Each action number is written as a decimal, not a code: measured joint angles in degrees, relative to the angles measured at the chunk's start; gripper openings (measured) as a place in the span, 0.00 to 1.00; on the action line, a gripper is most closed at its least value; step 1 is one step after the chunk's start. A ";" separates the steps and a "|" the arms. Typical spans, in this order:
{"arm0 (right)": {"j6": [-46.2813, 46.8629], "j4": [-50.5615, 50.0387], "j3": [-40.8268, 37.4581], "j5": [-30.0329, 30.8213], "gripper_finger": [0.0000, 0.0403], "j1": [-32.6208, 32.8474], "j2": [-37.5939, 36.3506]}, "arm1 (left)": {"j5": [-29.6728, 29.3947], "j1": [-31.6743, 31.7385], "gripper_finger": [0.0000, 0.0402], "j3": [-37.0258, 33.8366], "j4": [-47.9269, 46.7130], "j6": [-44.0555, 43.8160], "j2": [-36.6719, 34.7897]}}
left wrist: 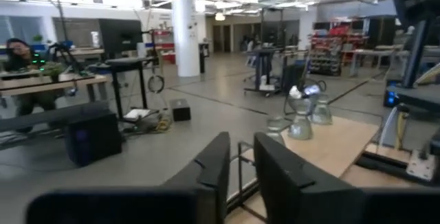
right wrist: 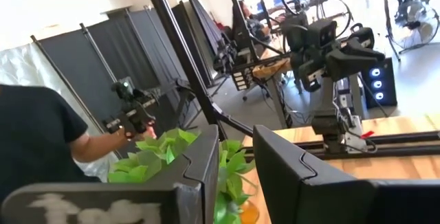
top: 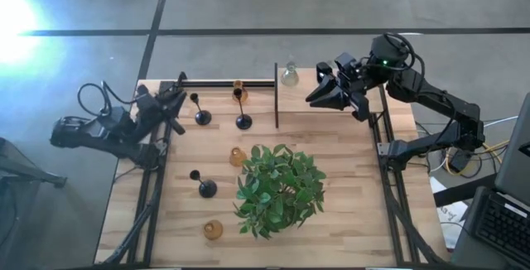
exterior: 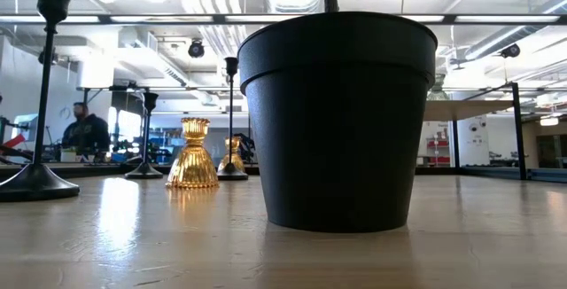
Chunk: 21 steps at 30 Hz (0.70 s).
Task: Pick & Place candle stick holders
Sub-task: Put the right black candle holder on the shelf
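Across wooden table [top: 356, 187]: green plant [top: 277, 189] in black pot [exterior: 337, 121] near centre. Right gripper [top: 321, 90] at far right edge, fingers slightly apart, empty. Left gripper [top: 175, 103] at far left edge, narrow gap, empty. Black holders [top: 201, 118] far left and near-left; amber holders [top: 214, 229] near rear rail, beside plant, at front; clear holder [top: 289, 75], possibly more, at far edge.

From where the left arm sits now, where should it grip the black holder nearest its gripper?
Probably the thin stem of the black candle stick holder, midway up, coming level from the left gripper side. It stands upright on a round base, too flat and wide to pinch. The amber holder stands beyond it.
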 joint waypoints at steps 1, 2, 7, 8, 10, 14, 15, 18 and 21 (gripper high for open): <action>-0.72 0.01 0.00 0.01 0.22 0.00 0.00 | -0.07 0.23 0.23 0.27 0.00 -0.30 0.12; -1.18 -0.02 -0.01 0.01 0.22 0.00 0.00 | -0.06 0.43 0.26 0.34 -0.08 -0.66 0.25; -2.19 -1.82 0.00 0.55 0.20 -0.01 -0.32 | 1.35 0.83 0.33 0.32 -3.05 -1.81 2.36; -2.79 -2.69 0.00 1.29 0.19 0.00 -0.45 | 2.12 0.92 0.33 0.32 -3.83 -2.33 2.96; -4.28 -4.73 0.01 2.82 0.17 -0.01 -0.77 | 4.28 1.39 0.33 0.34 -5.37 -3.40 4.28; -4.97 -6.21 -0.01 5.00 0.15 -0.02 -1.03 | 8.05 3.74 0.33 0.73 -6.86 -6.88 6.54; -5.06 -6.21 0.00 5.13 0.14 -0.02 -1.09 | 9.55 4.76 0.33 0.83 -7.06 -7.69 6.98; -5.19 -6.20 -0.01 5.14 0.13 -0.02 -1.22 | 15.67 8.32 0.33 1.23 -7.44 -9.32 8.50; -5.19 -6.21 -0.01 5.14 0.13 -0.02 -1.25 | 20.95 12.26 0.33 2.22 -8.64 -9.65 10.03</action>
